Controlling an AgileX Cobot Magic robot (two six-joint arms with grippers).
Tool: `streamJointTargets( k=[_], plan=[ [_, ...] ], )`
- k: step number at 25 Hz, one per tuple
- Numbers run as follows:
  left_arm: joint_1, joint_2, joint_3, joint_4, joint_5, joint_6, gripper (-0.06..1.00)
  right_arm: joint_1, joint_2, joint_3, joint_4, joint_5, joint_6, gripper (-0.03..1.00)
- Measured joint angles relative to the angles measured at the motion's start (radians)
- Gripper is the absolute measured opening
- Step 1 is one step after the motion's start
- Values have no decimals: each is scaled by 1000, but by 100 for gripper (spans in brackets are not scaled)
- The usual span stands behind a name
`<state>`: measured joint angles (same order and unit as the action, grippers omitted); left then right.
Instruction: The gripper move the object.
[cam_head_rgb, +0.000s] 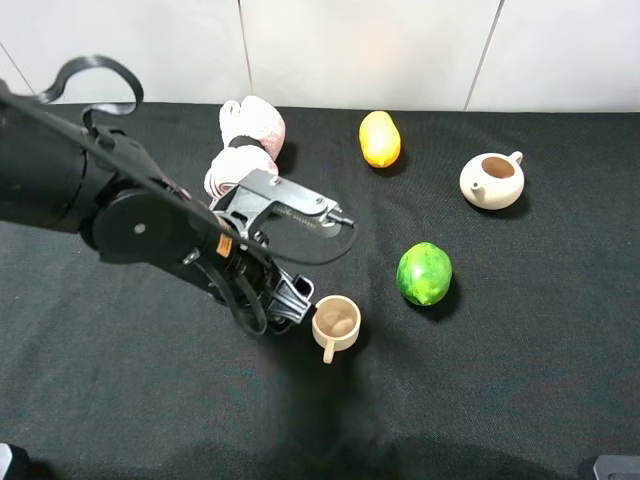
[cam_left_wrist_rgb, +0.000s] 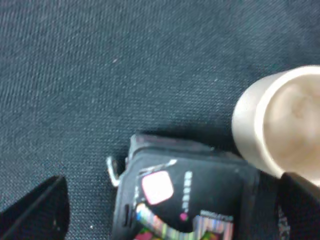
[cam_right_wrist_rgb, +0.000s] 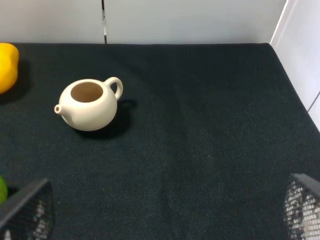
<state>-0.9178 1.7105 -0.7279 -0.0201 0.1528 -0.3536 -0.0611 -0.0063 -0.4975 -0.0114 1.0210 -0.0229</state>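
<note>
My left gripper (cam_head_rgb: 287, 302) is low over the black cloth, just left of a beige cup (cam_head_rgb: 336, 322). In the left wrist view the gripper (cam_left_wrist_rgb: 170, 207) is open, with one finger (cam_left_wrist_rgb: 37, 212) on each side of the object (cam_left_wrist_rgb: 185, 195). The object is a small dark carton with a pinkish-white patch and a coloured label, lying on the cloth. Gaps show between both fingers and the carton. The cup (cam_left_wrist_rgb: 282, 122) stands right beside the carton. In the exterior view the arm hides the carton. My right gripper (cam_right_wrist_rgb: 162, 212) is open and empty.
A green fruit (cam_head_rgb: 424, 273), a yellow-orange fruit (cam_head_rgb: 380, 138) and a cream teapot (cam_head_rgb: 492, 180) lie to the right; the teapot also shows in the right wrist view (cam_right_wrist_rgb: 89, 105). A pink-white bundle (cam_head_rgb: 247, 140) lies behind the left arm. The white wall (cam_head_rgb: 400, 50) bounds the back.
</note>
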Motion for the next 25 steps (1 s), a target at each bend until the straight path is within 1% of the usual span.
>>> streamJointTargets(
  k=[12,16,17,21,25],
  plan=[
    [0,-7,-154,0,247,4,88,0,0,0,0,0,0,69],
    [0,-7,-194,2,315,4,88,0,0,0,0,0,0,69],
    [0,-7,-194,2,315,4,88,0,0,0,0,0,0,69],
    [0,-8,-234,3,369,5,88,0,0,0,0,0,0,69],
    [0,-66,-241,12,395,5,88,0,0,0,0,0,0,69]
  ],
)
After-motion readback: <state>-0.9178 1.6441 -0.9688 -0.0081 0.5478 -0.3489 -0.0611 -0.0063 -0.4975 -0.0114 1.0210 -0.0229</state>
